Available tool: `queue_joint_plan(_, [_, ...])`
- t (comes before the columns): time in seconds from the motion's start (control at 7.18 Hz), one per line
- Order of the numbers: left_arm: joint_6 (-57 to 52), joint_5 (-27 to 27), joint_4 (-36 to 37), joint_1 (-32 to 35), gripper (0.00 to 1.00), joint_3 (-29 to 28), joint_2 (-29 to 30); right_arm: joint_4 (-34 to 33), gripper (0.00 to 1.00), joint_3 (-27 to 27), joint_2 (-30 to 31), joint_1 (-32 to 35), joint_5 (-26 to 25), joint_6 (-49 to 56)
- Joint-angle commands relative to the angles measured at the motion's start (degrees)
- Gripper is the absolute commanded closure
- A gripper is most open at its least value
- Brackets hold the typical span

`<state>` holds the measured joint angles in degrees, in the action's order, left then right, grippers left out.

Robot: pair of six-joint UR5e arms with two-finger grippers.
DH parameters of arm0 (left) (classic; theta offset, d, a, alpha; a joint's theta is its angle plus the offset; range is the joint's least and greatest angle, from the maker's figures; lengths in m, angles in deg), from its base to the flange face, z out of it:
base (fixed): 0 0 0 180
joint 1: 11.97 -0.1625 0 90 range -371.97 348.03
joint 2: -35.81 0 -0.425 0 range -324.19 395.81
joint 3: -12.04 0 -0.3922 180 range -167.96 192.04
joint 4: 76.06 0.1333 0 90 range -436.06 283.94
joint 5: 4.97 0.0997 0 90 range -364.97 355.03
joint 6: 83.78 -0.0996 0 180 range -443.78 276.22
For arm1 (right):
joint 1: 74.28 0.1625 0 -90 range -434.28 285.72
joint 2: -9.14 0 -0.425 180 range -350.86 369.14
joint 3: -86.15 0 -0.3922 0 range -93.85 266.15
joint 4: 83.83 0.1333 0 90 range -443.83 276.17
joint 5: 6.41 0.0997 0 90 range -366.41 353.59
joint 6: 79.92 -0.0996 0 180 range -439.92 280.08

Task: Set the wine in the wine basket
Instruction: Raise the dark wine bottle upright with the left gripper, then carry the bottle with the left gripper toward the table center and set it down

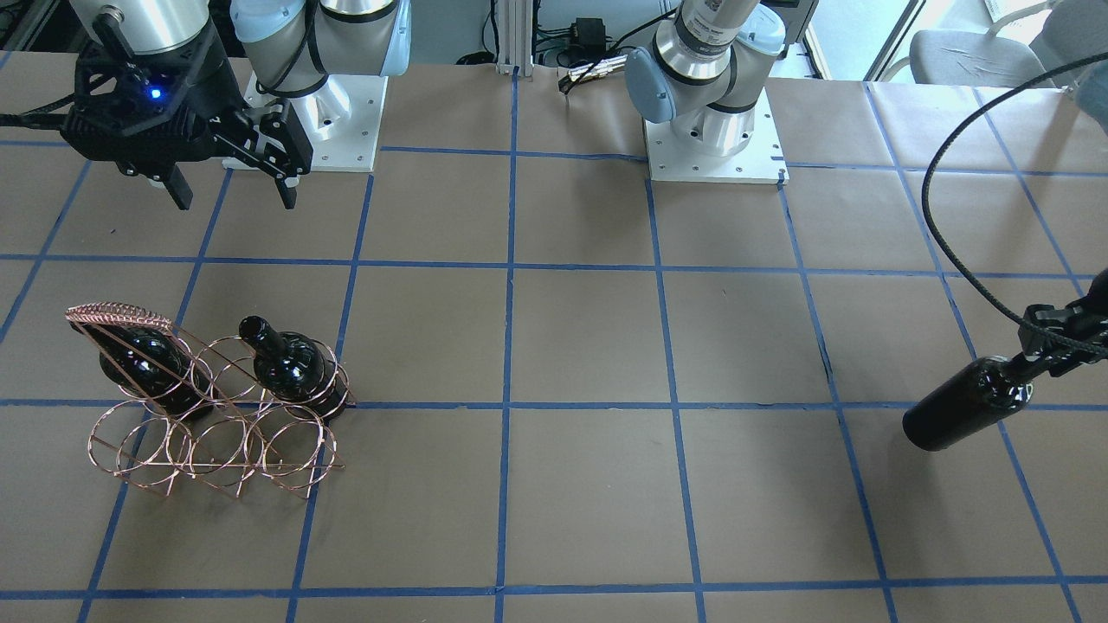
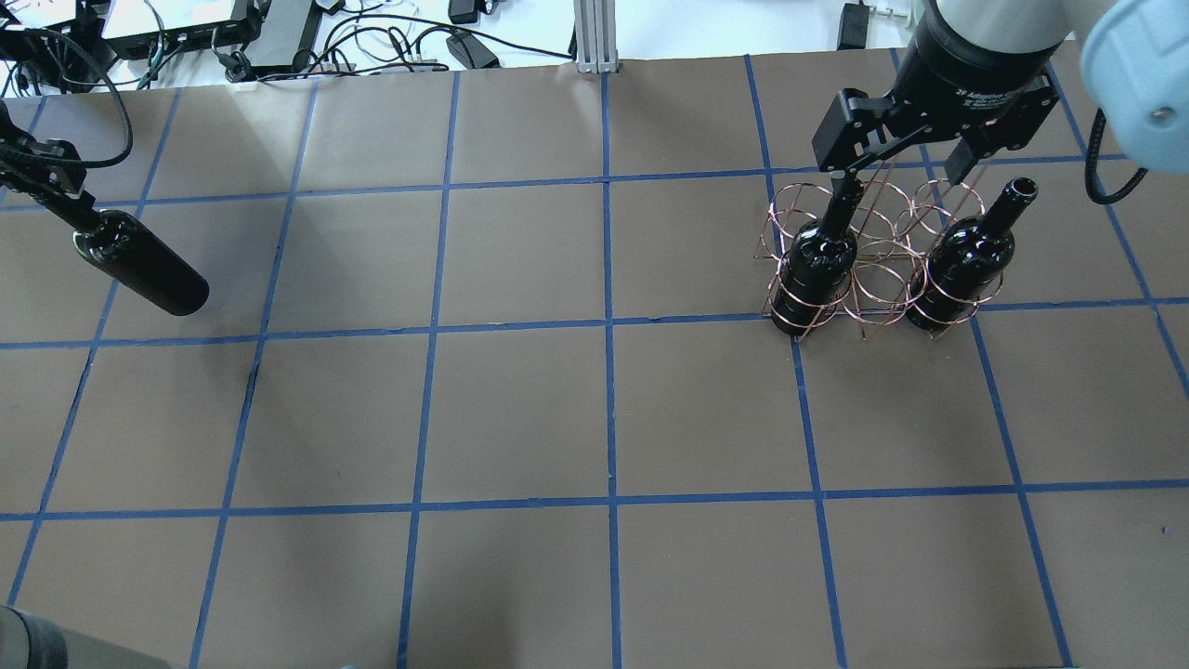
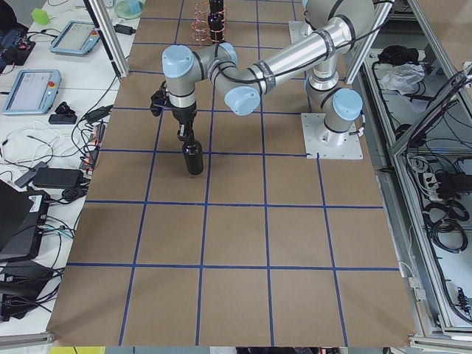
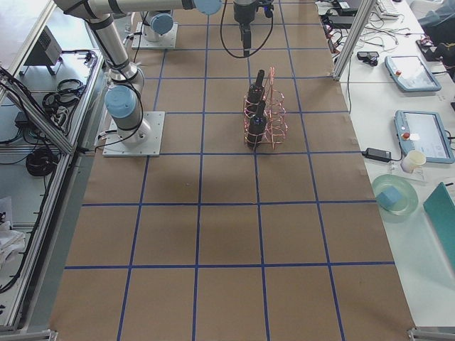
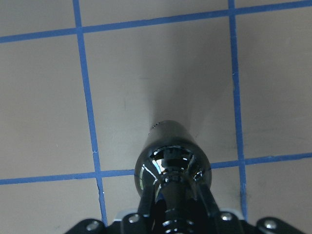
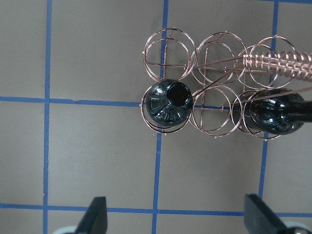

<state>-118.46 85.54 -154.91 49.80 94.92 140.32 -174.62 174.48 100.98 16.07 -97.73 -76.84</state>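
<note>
The left gripper (image 1: pixel 1052 342) is closed on the neck of a glossy near-black glass wine bottle (image 1: pixel 965 405). The left wrist view shows both fingers (image 5: pixel 207 204) clamped against the neck, with the body of the bottle hanging below them, base downward. From the pictures it cannot be told whether the base touches the brown paper-covered bench (image 1: pixel 589 346) with its blue tape grid. This bottle is at the robot's left end of the bench, well apart from the copper-coloured wire wine basket (image 1: pixel 216 433), which stands at the robot's right end. The basket consists of joined rings in two rows of three, with a slanted wire-wrapped handle (image 1: pixel 117 311) across the top. Two further near-black glass bottles are seated in it: one open-mouthed bottle (image 6: pixel 168 105) in an end ring, and a second bottle (image 6: pixel 273 117) in the opposite end ring of the same row, its neck passing under the handle. The ring between them and the three rings of the other row show only wire. The right gripper (image 6: pixel 178 217) hangs above the basket, with its jaws spread wide and nothing between them.
</note>
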Motion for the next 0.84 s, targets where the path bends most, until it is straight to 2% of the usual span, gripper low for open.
queue_joint_plan(0.0, [8.2,-0.3,-3.9,7.6,1.00,0.4,-4.4,0.0,0.00,0.0,0.0,0.1,0.0,0.0])
queue_joint_plan(0.7, [27.7,-3.3,-4.5,30.4,1.00,13.7,-13.6,0.0,0.00,0.0,0.0,0.1,0.0,0.0])
